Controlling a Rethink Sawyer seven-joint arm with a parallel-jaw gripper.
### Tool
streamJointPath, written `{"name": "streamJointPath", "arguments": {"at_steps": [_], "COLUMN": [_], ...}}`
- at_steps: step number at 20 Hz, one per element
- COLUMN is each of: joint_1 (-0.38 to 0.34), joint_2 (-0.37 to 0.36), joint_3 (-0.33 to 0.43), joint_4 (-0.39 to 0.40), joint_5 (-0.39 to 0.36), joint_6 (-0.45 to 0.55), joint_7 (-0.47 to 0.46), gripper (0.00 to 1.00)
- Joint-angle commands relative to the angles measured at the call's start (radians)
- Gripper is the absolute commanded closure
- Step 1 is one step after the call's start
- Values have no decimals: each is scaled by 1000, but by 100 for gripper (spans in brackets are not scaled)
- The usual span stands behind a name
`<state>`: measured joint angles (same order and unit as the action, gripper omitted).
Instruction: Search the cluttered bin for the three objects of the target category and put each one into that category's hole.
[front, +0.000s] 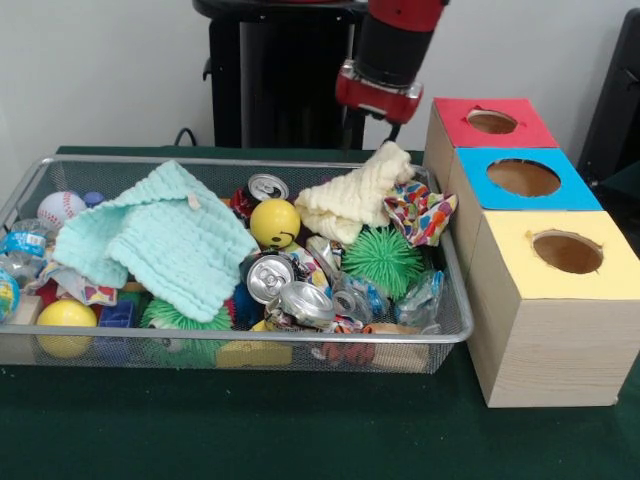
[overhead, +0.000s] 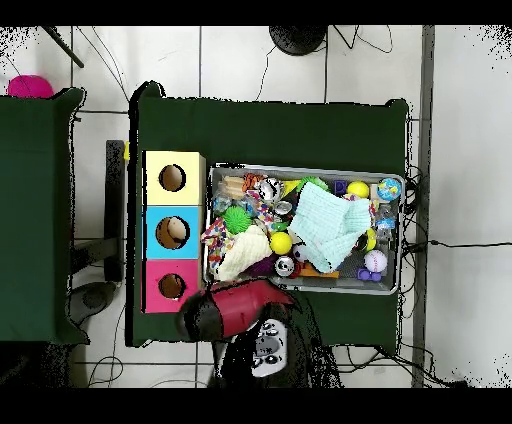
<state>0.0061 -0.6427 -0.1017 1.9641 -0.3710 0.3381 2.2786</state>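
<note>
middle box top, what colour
Blue, with a round hole; clearest in the front view.

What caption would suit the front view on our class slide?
Sawyer arm hangs above a wire bin crammed with cloths, cans and balls, beside three wooden boxes topped red, blue and yellow.

Bin packed, cloths on top; three box holes unobstructed

A bench covered in dark green cloth stands before a plain white wall. From overhead, the floor is pale tile with dark grout lines, crossed by thin black cables. A second green-covered table stands close by, with a bright pink object at its far corner.
</note>
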Motion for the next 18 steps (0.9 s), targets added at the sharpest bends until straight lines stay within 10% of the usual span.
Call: {"name": "streamJointPath", "arguments": {"at_steps": [1, 10, 13, 18], "joint_1": [117, -6, 68, 177], "joint_2": [-13, 19, 1, 36], "joint_3": [-86, 21, -103, -302], "joint_4": [-110, -11, -40, -39], "joint_5": [87, 87, -50, -39], "joint_6": [191, -104, -281, -339], "joint_7": [203, 109, 103, 147], "gripper": [0, 0, 0, 0]}}
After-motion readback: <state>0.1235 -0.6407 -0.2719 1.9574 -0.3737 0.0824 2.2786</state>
